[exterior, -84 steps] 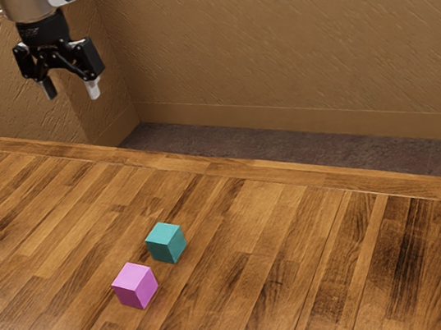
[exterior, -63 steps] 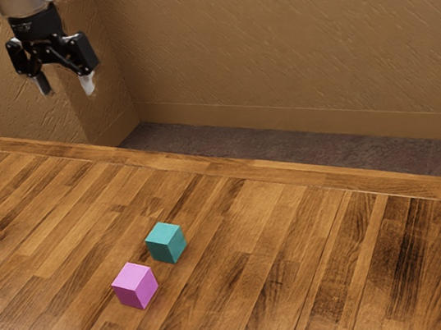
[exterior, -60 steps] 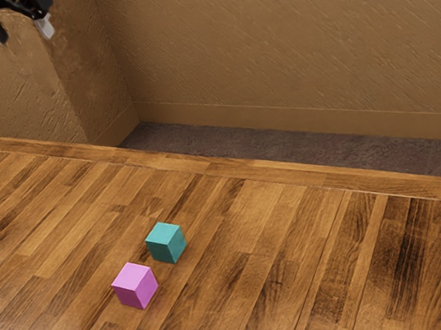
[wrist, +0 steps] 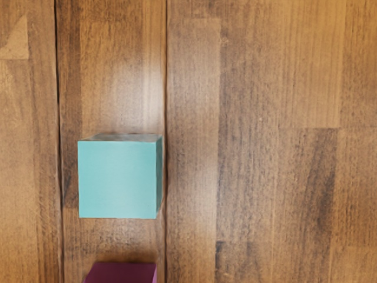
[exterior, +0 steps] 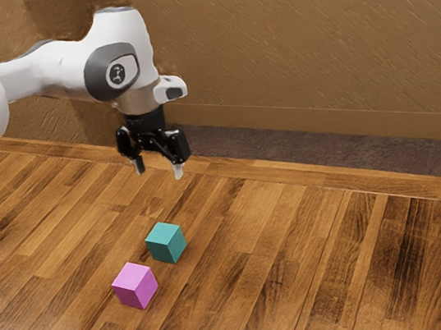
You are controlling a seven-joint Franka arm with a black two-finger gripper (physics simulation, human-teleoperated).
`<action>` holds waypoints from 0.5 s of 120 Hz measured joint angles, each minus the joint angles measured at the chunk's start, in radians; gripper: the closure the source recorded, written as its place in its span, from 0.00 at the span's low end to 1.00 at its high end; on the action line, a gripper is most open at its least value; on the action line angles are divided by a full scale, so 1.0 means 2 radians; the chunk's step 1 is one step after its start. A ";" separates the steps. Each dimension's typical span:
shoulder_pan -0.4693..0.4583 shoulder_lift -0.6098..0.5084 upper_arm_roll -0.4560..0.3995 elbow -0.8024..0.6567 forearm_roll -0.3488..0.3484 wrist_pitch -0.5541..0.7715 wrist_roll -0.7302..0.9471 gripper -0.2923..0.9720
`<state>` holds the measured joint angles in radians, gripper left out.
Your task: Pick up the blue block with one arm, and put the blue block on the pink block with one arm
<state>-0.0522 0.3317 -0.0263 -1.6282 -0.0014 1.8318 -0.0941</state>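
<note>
Two small cubes are sitting close together on the wooden desk [exterior: 370, 275], near each other but not touching. The blue block [exterior: 166, 242], which is rendering more teal than blue, is lying flat, with the pink block [exterior: 135, 285] just beside it on the side nearer the camera. The arm [exterior: 49, 70] is reaching in from the exterior view's left, and its fingers [exterior: 176, 167] are hanging spread wide above the blue block with nothing between them, well clear of its top.

Judging by its look, the blue block [wrist: 119, 177] is behaving as a rigid, light cube with smooth, flat faces. It is probably giving little friction, so a centred pinch on two opposite side faces seems wisest. In the wrist view its edges are running parallel to the planks, so the hand is likely needing little turning. The pink block [wrist: 122, 273] is lying just beyond one face, so I am favouring the other pair of faces, the ones looking away from it.

The wrist view's edge is cutting off most of the pink block, leaving its outline and the gap between the cubes hard to judge. The arm's base is running out of the exterior view.
</note>
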 joint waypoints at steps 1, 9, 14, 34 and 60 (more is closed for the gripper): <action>0.000 0.005 0.000 0.001 0.000 0.004 0.000 0.23; 0.001 0.031 0.001 0.009 -0.003 0.035 0.003 0.23; 0.001 0.040 0.001 0.011 -0.005 0.053 0.004 0.23; 0.002 0.053 0.024 0.000 -0.007 0.109 0.010 0.23; 0.002 0.028 0.051 -0.110 -0.042 0.216 0.015 0.23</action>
<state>-0.0488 0.3884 0.0764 -1.8488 -0.0849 2.2647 -0.0635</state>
